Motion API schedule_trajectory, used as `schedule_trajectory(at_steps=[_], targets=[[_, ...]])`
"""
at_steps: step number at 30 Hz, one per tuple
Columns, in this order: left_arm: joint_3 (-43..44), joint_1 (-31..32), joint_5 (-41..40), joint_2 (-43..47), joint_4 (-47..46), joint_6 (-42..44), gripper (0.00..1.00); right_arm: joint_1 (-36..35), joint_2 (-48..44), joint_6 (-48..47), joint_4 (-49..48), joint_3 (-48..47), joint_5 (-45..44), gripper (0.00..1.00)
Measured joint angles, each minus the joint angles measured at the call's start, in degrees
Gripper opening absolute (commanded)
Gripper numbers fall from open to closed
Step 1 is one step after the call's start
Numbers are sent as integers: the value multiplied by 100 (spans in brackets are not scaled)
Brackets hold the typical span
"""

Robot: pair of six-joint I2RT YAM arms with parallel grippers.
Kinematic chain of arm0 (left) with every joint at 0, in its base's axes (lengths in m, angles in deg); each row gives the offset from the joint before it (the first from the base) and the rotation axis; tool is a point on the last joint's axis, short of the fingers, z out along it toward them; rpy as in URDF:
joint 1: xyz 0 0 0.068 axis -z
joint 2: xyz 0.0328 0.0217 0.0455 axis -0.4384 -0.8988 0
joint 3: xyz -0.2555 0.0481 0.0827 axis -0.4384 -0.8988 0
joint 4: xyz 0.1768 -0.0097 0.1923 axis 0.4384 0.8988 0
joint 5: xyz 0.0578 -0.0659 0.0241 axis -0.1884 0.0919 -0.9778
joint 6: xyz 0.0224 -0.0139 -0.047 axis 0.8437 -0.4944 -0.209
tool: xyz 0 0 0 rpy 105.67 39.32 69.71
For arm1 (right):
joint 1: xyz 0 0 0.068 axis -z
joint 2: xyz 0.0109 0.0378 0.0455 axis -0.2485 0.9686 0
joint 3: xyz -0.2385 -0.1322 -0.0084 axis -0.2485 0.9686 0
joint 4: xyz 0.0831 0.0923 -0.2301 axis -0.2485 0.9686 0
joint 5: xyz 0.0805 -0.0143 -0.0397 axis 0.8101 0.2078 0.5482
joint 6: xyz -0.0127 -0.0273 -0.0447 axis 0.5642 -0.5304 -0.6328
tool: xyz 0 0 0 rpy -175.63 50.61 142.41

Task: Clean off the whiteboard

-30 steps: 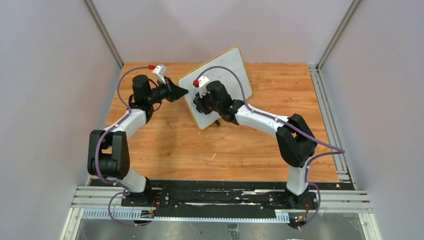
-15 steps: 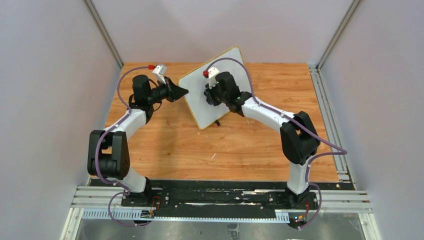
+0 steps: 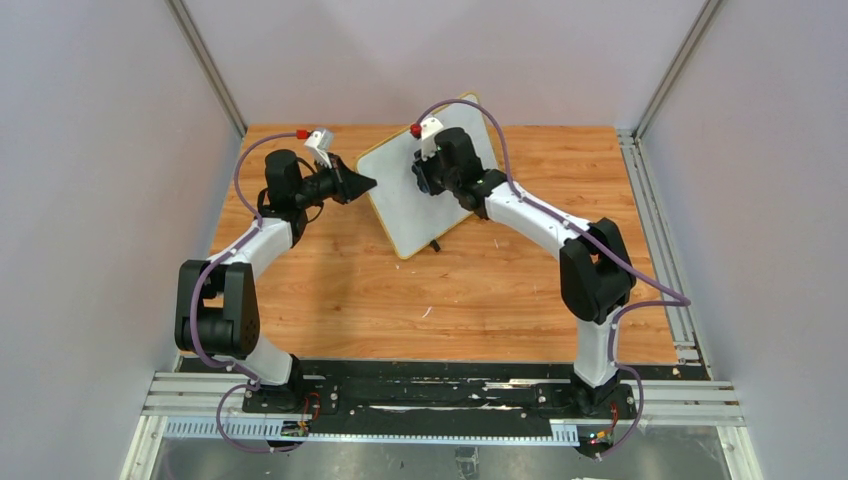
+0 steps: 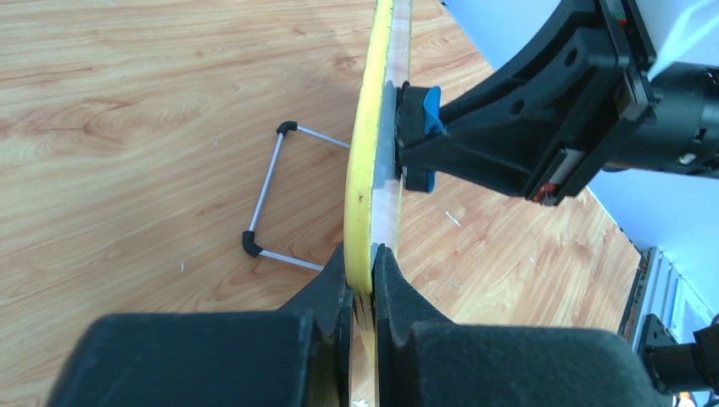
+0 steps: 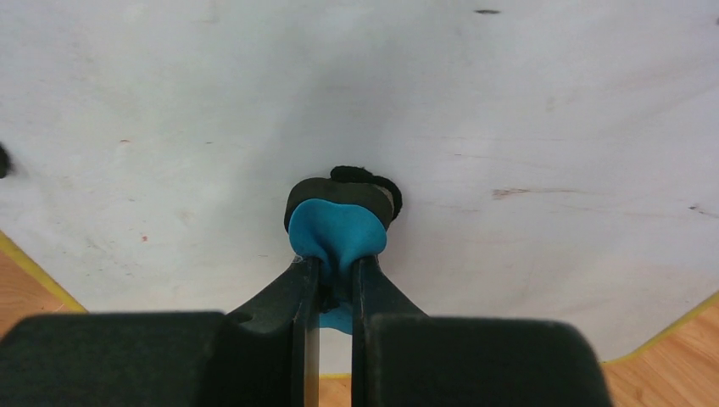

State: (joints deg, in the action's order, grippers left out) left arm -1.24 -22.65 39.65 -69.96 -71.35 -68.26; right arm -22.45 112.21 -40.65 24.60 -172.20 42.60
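Right wrist view: right gripper [image 5: 331, 273] clamped on blue eraser [image 5: 337, 231], pressed to whiteboard [image 5: 509, 127] (far centre, propped); left gripper [image 4: 362, 257] pinching its left rim. Face looks nearly clean, faint specks left.

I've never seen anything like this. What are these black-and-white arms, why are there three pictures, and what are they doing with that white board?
These are two robot arms mounted on a metal frame along the near edge of a wooden table. Each arm ends in a two-finger pincer called a gripper. The wide picture looks down from above and behind the arms. The other two pictures come from small cameras on the wrists, so each gripper's own fingers show at the bottom. The left gripper is pinched shut on the yellow-rimmed edge of the whiteboard, which is propped on its wire stand. The right gripper is shut on a small blue eraser and presses it against the board's white face.
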Motion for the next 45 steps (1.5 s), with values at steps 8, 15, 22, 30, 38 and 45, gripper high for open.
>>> schedule_trajectory(at_steps=[8, 15, 22, 30, 38, 45], targets=[[0, -2, -70, 0, 55, -2, 0, -546, 74, 0, 28, -61, -98, 1], [0, -2, -55, 0, 50, 0, 0, -1010, 74, 33, -83, 79, -72, 1], [0, -2, -72, 0, 52, 0, 0, -975, 72, 31, -149, 155, -72, 1], [2, -2, -122, 0, 57, 0, 0, -544, 72, 59, -61, 155, 278, 1], [2, 0, -118, 0, 63, 0, 0, 35, 42, 57, 0, 155, 247, 1], [4, 0, -111, 0, 66, 0, 0, 52, 42, 22, 20, 146, 50, 1]])
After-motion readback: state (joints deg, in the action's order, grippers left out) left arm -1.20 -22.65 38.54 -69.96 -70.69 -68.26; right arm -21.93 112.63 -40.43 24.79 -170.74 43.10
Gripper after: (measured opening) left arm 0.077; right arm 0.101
